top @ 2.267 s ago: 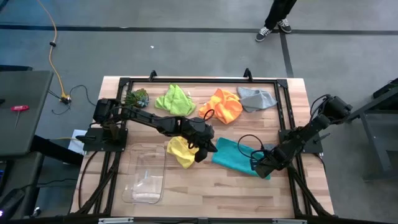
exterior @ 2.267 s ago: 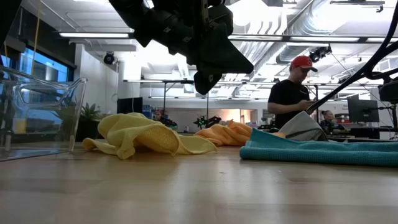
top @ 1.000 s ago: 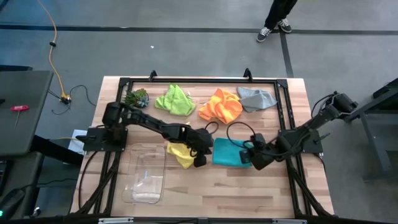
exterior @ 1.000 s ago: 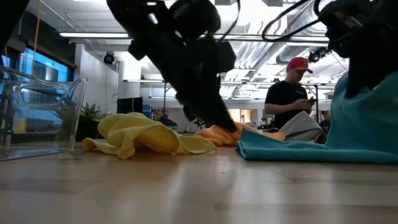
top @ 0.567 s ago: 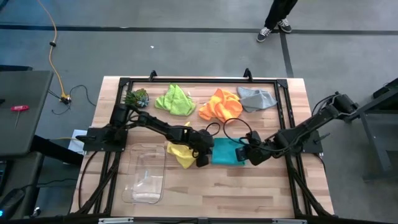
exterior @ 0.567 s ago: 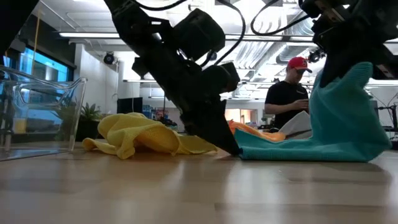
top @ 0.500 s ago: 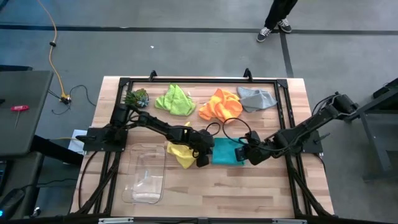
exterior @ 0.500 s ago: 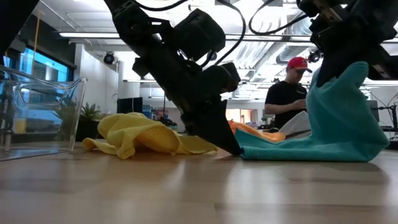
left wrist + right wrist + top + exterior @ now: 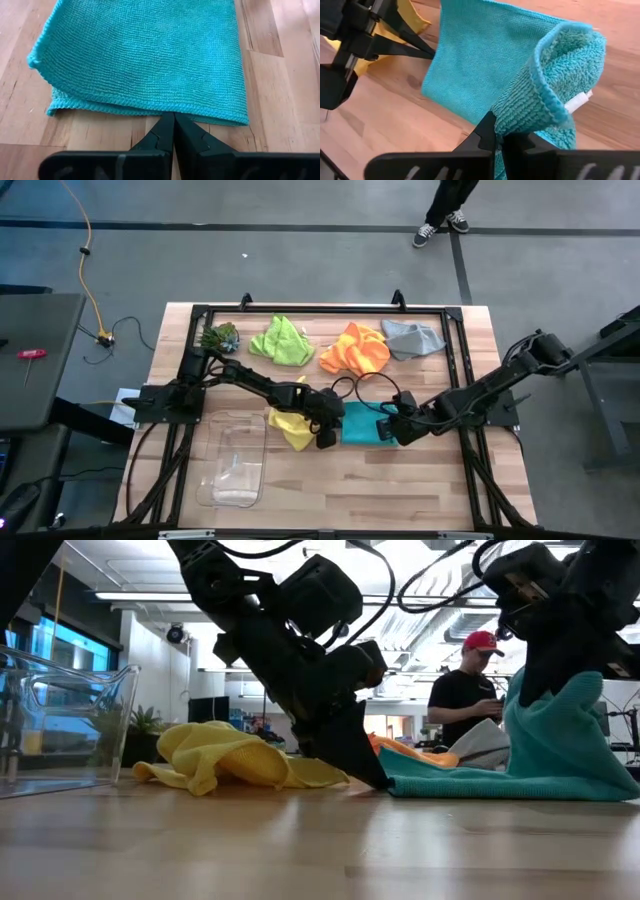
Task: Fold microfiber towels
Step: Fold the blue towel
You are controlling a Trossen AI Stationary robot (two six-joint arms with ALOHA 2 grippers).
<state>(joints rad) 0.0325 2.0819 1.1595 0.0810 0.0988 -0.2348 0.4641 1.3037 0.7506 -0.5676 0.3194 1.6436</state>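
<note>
Mid-table, the teal towel (image 9: 362, 423) is being folded. The left gripper (image 9: 173, 122), jaws shut and empty, presses its tip on the towel's near hem, seemingly pinning it. The right gripper (image 9: 498, 131) is clamped on the opposite edge, lifting it over toward the pinned side. Beside them lies the yellow towel (image 9: 290, 427); farther back, green (image 9: 280, 340), orange (image 9: 357, 351) and grey (image 9: 414, 337) wait, crumpled.

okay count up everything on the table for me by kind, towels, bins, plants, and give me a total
Towels: 5: lime green, orange, grey, yellow, teal
Clear plastic bin: 1
Small green plant: 1
Total: 7
</note>
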